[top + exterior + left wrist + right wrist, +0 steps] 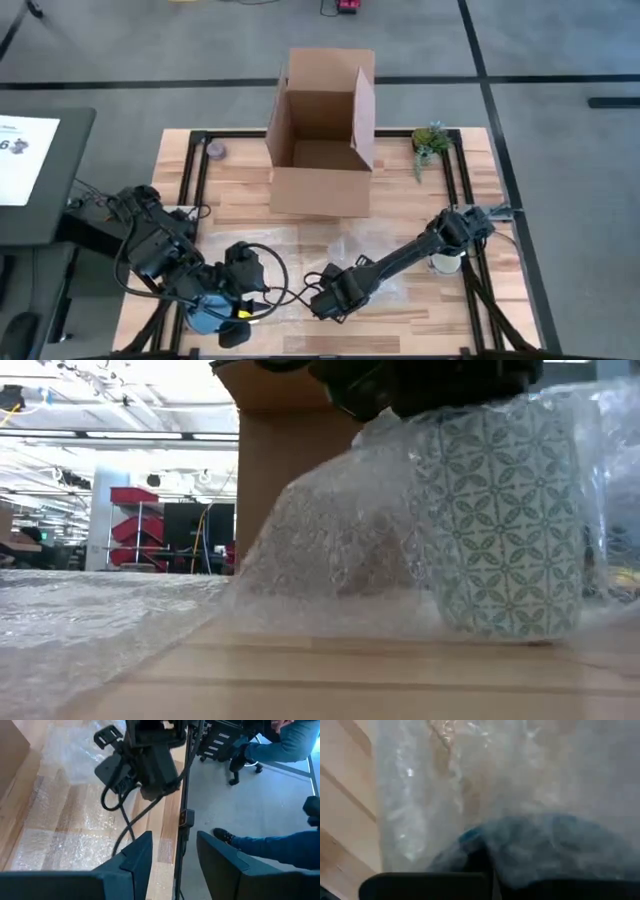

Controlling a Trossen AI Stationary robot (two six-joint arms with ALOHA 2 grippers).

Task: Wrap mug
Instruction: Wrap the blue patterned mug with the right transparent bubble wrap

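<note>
The patterned mug (497, 525) stands upright on the wooden table (330, 680) near its front edge, seen through a fold of bubble wrap (340, 550) that rises against its side and drapes over it. From above the mug itself is hidden under the right gripper (325, 297), which sits low over the clear sheet in front of the open cardboard box (322, 135). Whether this gripper's fingers are closed on the wrap cannot be told — its own wrist camera shows only plastic film pressed close over a dark blue-grey shape.

The left gripper (172, 855) is at the front left corner of the table, its fingers apart with nothing between them, pointing along the table's edge toward the right arm's wrist. Beyond that edge, a person's legs and shoe (222, 836) show, cut off by the frame.

A small potted plant (430, 142) stands at the back right, beside the box.
</note>
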